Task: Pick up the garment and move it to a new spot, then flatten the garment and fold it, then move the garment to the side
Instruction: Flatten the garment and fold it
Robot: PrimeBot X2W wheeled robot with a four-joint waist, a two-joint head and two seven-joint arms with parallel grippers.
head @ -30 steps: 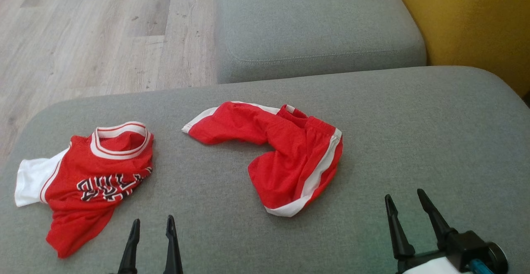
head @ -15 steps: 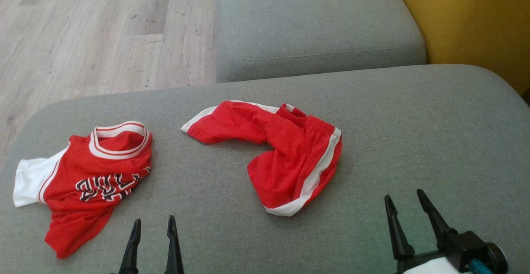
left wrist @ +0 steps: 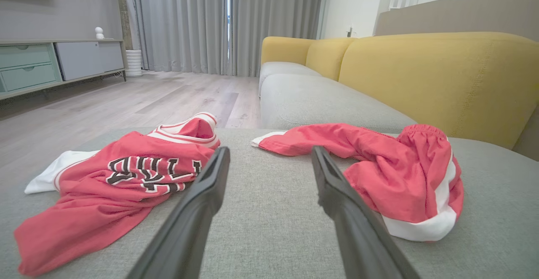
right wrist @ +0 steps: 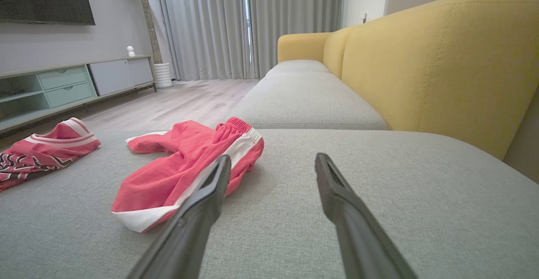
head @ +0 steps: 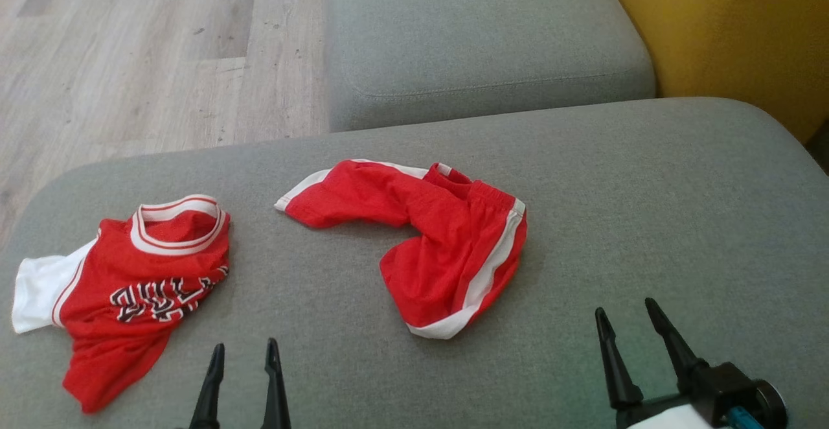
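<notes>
**Q:** State of both claws?

**A:** Left gripper (head: 244, 345) and right gripper (head: 624, 307): jaws spread, nothing between them. Both hover low over the near edge of the seat cushion (head: 680, 208), fingers pointing forward.

**Q:** Where is the garment relative to them?

**A:** Two red garments lie ahead, well apart from each other. The shorts (head: 447, 241) sit between the two arms and forward of both. They are bent: one leg runs toward the robot and its white hem is the closest part, while the other leg extends leftward across the cushion. Neither arm is clearly closer. The jersey (head: 129, 280) lies crumpled ahead and left of the left gripper, collar on the far side, so the left arm is nearer to it. (Which of the two the task means cannot be told; the central shorts seem the likelier target.)

**Q:** Surface and surroundings?

**A:** Grey woven upholstery, probably soft enough for fingertips to dig in. Beyond it are a second cushion (head: 479, 34), a yellow backrest (head: 725, 27) on the right, pale wood floor (head: 129, 46), then a cabinet (left wrist: 29, 66) and grey curtains (left wrist: 185, 22).
</notes>
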